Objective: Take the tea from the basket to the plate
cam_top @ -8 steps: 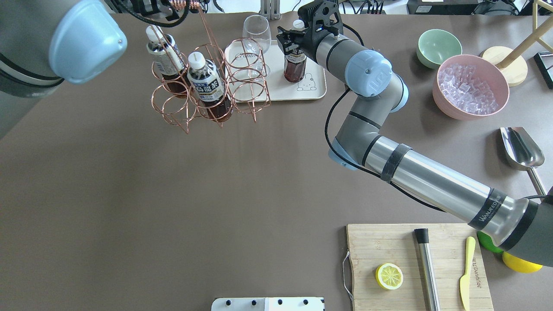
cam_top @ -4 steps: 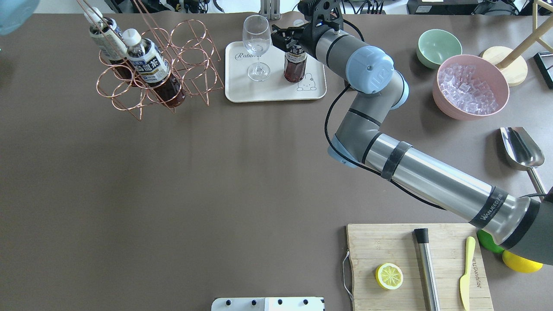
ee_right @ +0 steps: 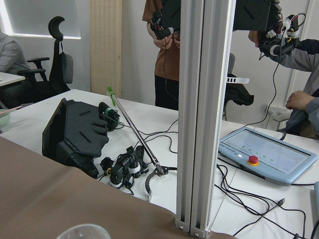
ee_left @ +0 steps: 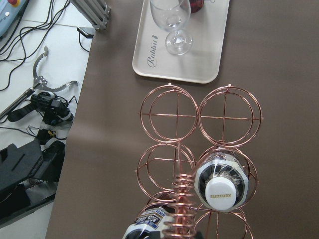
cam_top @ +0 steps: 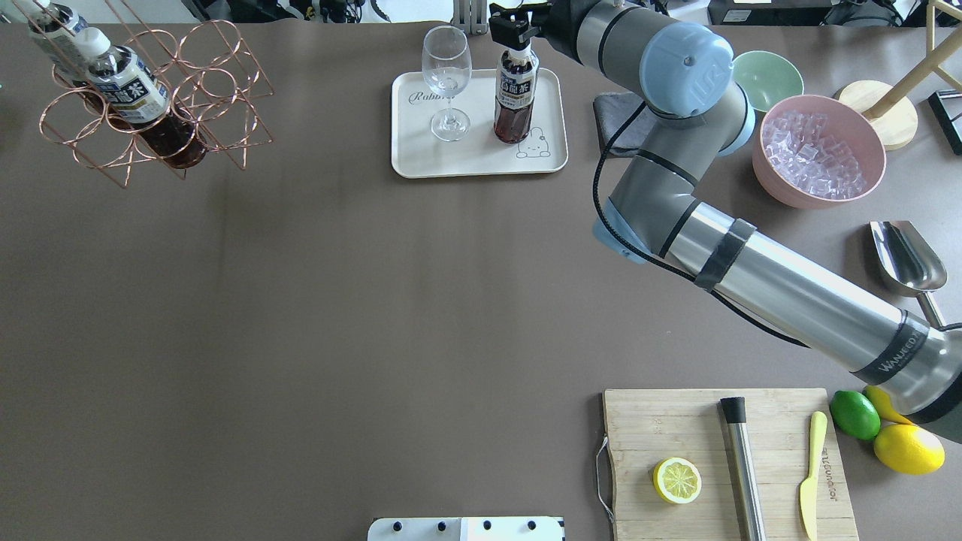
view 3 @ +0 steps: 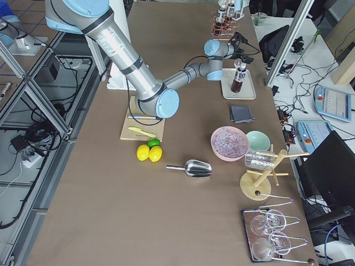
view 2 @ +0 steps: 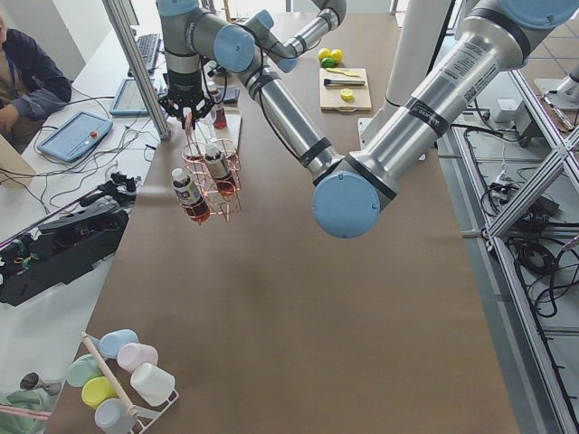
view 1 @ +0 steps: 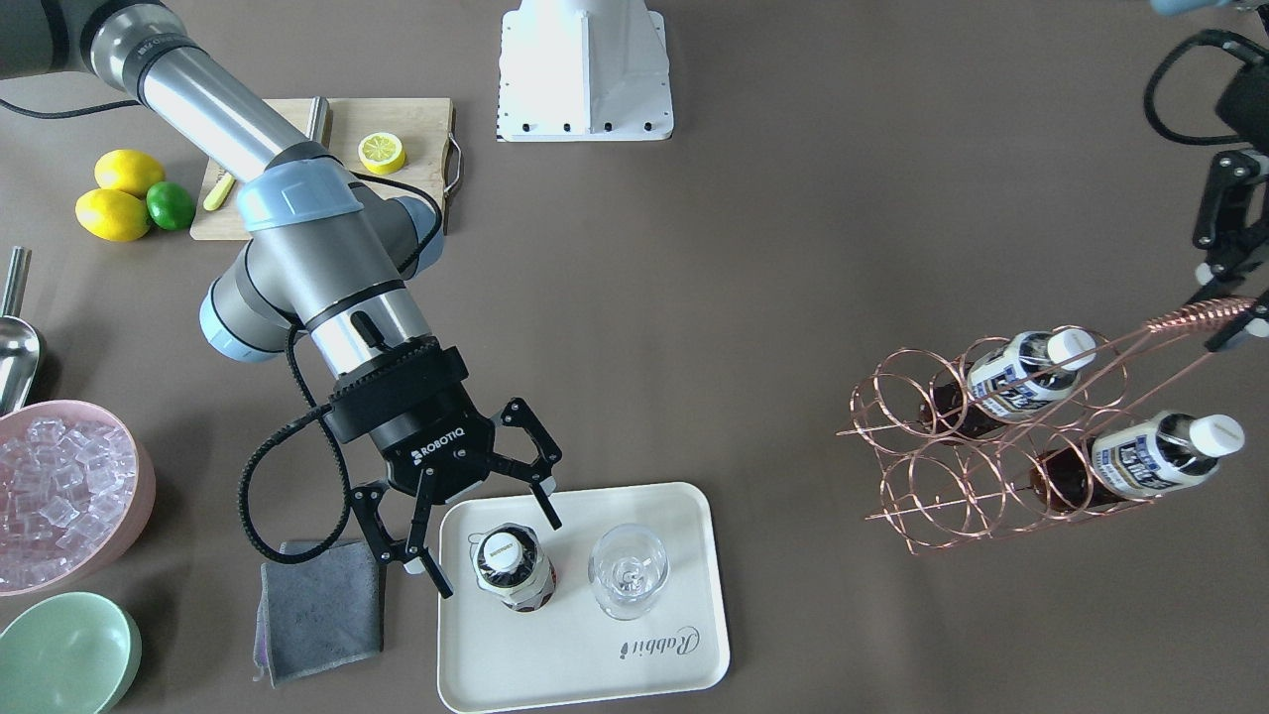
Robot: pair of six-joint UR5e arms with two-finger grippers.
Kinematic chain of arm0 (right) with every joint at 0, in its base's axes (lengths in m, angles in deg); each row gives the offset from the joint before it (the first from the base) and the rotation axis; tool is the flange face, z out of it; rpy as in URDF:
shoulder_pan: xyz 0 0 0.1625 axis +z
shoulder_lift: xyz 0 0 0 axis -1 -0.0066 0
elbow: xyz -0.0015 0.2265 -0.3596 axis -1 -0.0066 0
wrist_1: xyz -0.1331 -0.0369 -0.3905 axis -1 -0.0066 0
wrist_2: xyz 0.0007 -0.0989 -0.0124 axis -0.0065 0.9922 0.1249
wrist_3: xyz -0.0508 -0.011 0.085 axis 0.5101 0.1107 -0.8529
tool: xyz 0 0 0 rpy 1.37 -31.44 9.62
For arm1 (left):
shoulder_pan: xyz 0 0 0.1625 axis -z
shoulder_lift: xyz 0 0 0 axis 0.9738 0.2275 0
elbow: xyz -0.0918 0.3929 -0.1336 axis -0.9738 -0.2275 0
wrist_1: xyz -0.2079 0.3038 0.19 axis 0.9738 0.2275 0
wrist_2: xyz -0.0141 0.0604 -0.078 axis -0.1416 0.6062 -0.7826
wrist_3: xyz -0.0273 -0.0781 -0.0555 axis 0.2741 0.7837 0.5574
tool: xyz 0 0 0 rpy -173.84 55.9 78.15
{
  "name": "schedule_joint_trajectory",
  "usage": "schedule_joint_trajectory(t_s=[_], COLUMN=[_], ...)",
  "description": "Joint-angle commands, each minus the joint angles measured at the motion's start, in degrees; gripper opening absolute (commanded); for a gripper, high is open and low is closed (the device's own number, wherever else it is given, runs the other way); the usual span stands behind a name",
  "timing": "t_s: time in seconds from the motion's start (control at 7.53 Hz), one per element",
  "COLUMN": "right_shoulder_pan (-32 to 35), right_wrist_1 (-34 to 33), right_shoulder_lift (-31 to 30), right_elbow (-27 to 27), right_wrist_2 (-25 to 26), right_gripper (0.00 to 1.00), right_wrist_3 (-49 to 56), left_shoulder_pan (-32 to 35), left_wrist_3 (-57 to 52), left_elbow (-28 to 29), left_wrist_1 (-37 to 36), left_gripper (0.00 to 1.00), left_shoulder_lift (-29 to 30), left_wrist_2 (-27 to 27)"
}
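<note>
One tea bottle point(view 1: 512, 567) stands upright on the cream plate point(view 1: 585, 674), next to a clear stemmed glass point(view 1: 628, 570). My right gripper point(view 1: 496, 552) is open, its fingers spread on either side of this bottle's top and not touching it. My left gripper point(view 1: 1229, 297) is shut on the coiled handle of the copper wire basket point(view 1: 952, 496) and holds it tilted off the table at the far left. Two more tea bottles point(view 1: 1021, 372) point(view 1: 1140, 461) lean in its cells. In the left wrist view the basket point(ee_left: 199, 117) hangs below the camera, with the plate point(ee_left: 199, 55) beyond it.
A grey cloth point(view 1: 317, 605) lies beside the plate. A pink bowl of ice point(cam_top: 819, 150) and a green bowl point(cam_top: 766, 75) stand at the back right, with a metal scoop point(cam_top: 906, 259) nearer. A cutting board point(cam_top: 729, 466) with half a lemon is at the front right.
My left arm has carried the basket with two bottles far to the left. My right gripper has let go of the bottle on the plate, opened and drawn back.
</note>
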Motion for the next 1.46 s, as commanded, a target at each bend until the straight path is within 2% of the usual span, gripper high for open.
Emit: schedule_joint_trajectory(t_s=[0.0,0.13,0.27,0.4,0.53,0.66,0.93,1.33], right_shoulder_pan=[0.6,1.3,2.5,3.2,3.4,4.3,9.5,21.3], right_wrist_1=[-10.3,-12.8,-16.2,-22.7,-29.2,-31.5,-32.6,-42.3], right_shoulder_lift=[-7.9,-12.4,-17.3,-23.0,-26.0,-28.6,-35.9,-41.6], right_elbow=[13.3,17.6,22.9,30.6,35.4,36.7,37.5,41.1], right_wrist_2=[-1.2,-3.9,-7.1,-8.2,-9.0,-11.8,-19.3,-33.3], right_gripper=[1.00,1.00,1.00,1.00,1.00,1.00,1.00,1.00], right_wrist_3=[-2.4,-3.0,-8.5,-10.0,-11.2,-12.4,-12.7,-11.8], left_shoulder_pan=[5.3,6.4,6.9,7.2,7.4,7.9,8.0,7.8], left_wrist_3=[-12.5,-16.1,-17.9,-19.4,-21.4,-21.5,-21.6,-23.2], left_elbow=[8.5,12.0,14.3,16.8,19.7,22.2,23.5,23.6], left_wrist_1=[0.2,0.4,1.9,3.3,5.7,8.5,11.7,13.2], left_gripper=[0.00,0.00,0.00,0.00,0.00,0.00,0.00,0.00], left_shoulder_lift=[-1.5,-1.5,-1.6,-1.9,-2.4,-2.5,-4.4,-5.4], left_wrist_2=[-0.3,-0.3,-0.3,-0.3,-0.3,-0.3,0.0,0.2])
